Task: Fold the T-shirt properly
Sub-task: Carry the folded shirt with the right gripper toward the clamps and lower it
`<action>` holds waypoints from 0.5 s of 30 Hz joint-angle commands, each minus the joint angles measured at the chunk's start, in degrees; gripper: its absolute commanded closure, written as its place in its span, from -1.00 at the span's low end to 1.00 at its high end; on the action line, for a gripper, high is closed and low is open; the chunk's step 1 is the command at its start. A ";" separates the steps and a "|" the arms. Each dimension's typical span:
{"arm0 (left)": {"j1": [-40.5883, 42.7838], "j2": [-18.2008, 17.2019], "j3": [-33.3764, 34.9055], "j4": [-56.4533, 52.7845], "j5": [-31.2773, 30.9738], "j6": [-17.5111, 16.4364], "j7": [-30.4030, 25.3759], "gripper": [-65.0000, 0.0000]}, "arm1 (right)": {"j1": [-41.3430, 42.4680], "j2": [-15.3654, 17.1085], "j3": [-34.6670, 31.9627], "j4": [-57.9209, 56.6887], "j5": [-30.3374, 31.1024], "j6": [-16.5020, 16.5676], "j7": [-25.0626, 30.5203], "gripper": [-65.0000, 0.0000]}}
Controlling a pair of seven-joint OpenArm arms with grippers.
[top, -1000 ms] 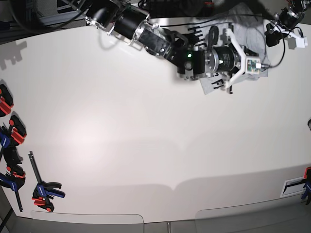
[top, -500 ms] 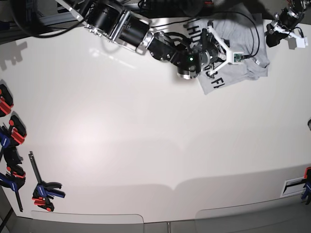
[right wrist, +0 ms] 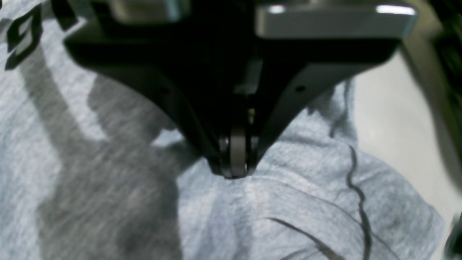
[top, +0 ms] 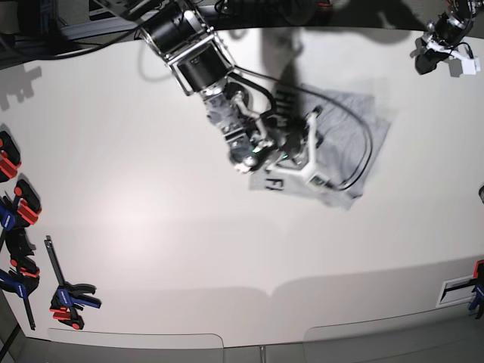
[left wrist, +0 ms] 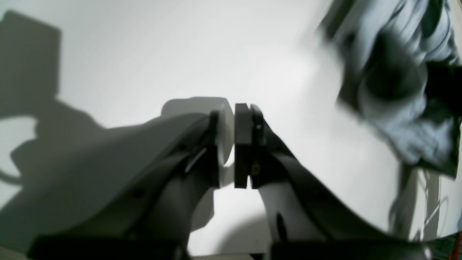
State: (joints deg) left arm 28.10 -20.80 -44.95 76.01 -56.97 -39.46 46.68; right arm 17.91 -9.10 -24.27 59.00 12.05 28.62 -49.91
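Up and just right of centre on the white surface point(top: 151, 227), the light heather-grey cotton T-shirt point(top: 344, 144) lies crumpled, black lettering showing. The right gripper point(right wrist: 234, 169) is clenched on its fabric; the left gripper point(left wrist: 234, 144) is closed, holding nothing.

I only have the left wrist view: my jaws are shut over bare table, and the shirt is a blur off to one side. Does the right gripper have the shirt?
Observer: Yes. In the right wrist view the right gripper is shut on a raised fold of the T-shirt.
Operator: Where does the shirt sit on the table?
Observer: The base view shows it bunched on the table, up and right of centre, under the right arm.
Operator: Print up or down?
Observer: Black lettering shows along its left edge, so it is at least partly up.
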 commanded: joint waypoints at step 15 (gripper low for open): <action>0.28 -1.16 -0.35 0.85 -2.08 -0.54 0.81 0.87 | -0.02 11.80 43.12 2.19 0.94 -2.12 -1.86 1.00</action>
State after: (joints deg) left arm 28.16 -20.80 -44.95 76.01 -57.67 -39.46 48.03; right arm 17.34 2.04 18.83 60.80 16.40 28.14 -50.46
